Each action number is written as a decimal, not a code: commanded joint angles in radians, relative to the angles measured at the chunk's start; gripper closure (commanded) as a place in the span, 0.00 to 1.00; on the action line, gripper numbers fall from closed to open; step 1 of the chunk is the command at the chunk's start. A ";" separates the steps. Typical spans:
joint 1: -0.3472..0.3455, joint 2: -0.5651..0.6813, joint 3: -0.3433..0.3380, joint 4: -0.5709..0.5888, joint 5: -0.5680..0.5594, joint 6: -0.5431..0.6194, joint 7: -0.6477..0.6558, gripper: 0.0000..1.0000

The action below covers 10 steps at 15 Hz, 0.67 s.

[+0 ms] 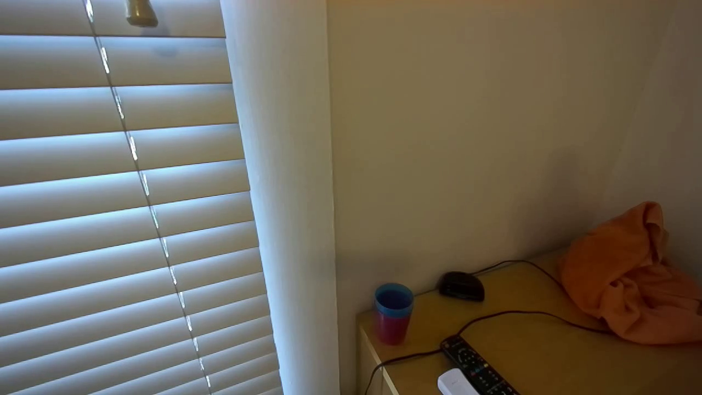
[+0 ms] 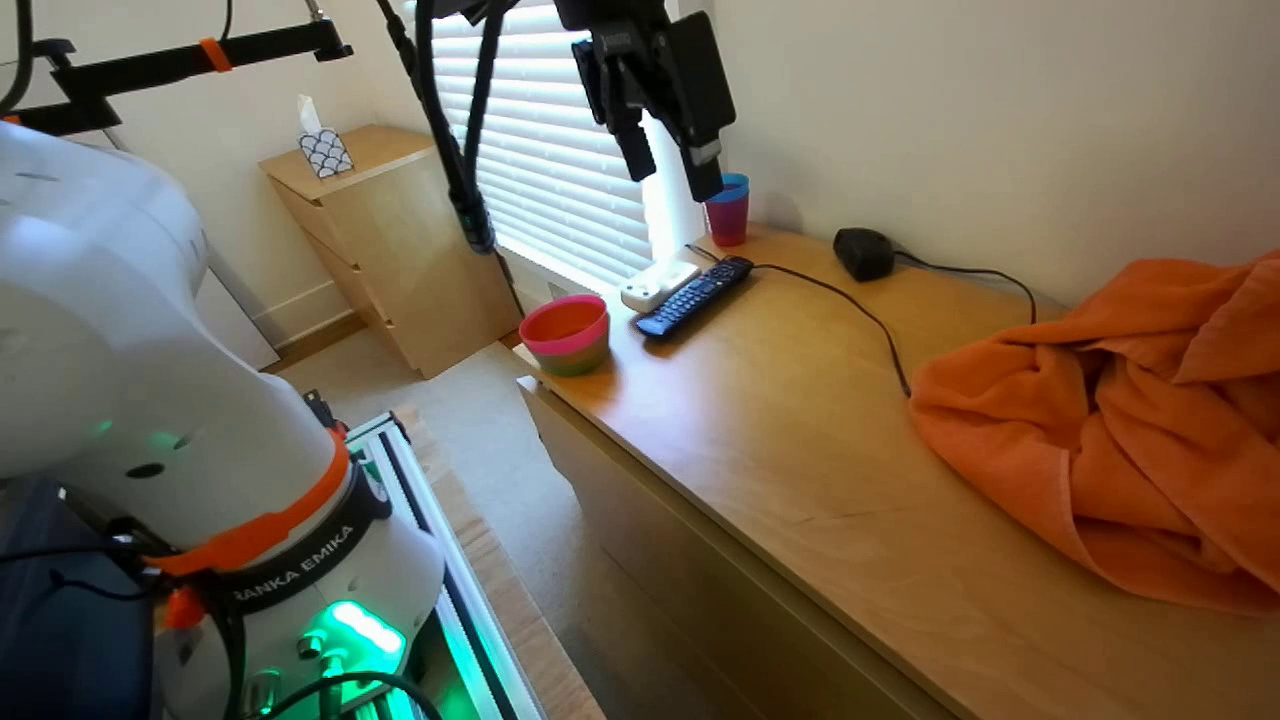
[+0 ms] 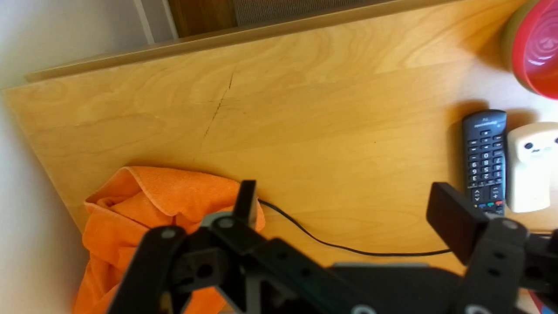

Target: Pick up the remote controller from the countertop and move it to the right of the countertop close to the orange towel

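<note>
The gripper [image 3: 351, 209] hangs above the countertop [image 2: 800, 430], fingers spread wide and holding nothing; beyond the near-edge bowl [image 2: 570, 346], the remote controller [image 2: 695, 297] lies at left, its left flank just beside a white device [image 2: 659, 284]. Misaligned descent may land a finger on that device or clamp both. At the remote's far end, a low grip may snag the cable [image 3: 392, 254] during transfer right toward the orange towel [image 2: 1150, 450].
</note>
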 commanded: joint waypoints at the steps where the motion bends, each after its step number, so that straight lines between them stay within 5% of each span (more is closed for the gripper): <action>1: 0.003 0.000 -0.002 0.002 -0.002 -0.003 0.002 0.00; 6: 0.008 0.015 -0.005 0.006 0.000 0.024 -0.004 0.00; 10: 0.112 0.124 -0.056 0.024 0.064 0.162 -0.159 0.00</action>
